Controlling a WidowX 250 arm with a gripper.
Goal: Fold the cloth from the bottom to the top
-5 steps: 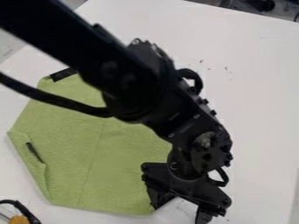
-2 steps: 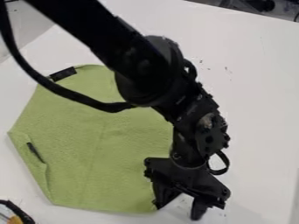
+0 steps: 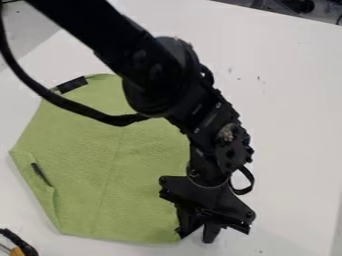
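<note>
Where the black arm (image 3: 143, 65) comes in at the top left, it slants down across the view toward the lower middle, bending at its dark joints until the tool (image 3: 196, 236) hangs over the lower right corner of the green cloth (image 3: 127, 170). A black cable (image 3: 67, 103) droops from the arm in a loose curve, passing over the upper part of the cloth. The tool's fingers point down and stand partly apart, the left one right at the cloth's corner and the right one past its edge, above bare table; whether the corner is gripped, I cannot tell.

The cloth lies spread on the white table (image 3: 287, 130), left of the middle, with a narrow flap turned in along its left side. A small dark tag (image 3: 40, 174) sits on that flap, and a dark strip (image 3: 72, 84) marks the upper left corner. A few dark specks (image 3: 259, 78) dot the table. At the bottom left is something orange (image 3: 17, 252) with a black piece beside it. Beyond the table, grey floor (image 3: 30, 25) shows at the upper left and dark objects at the top right
</note>
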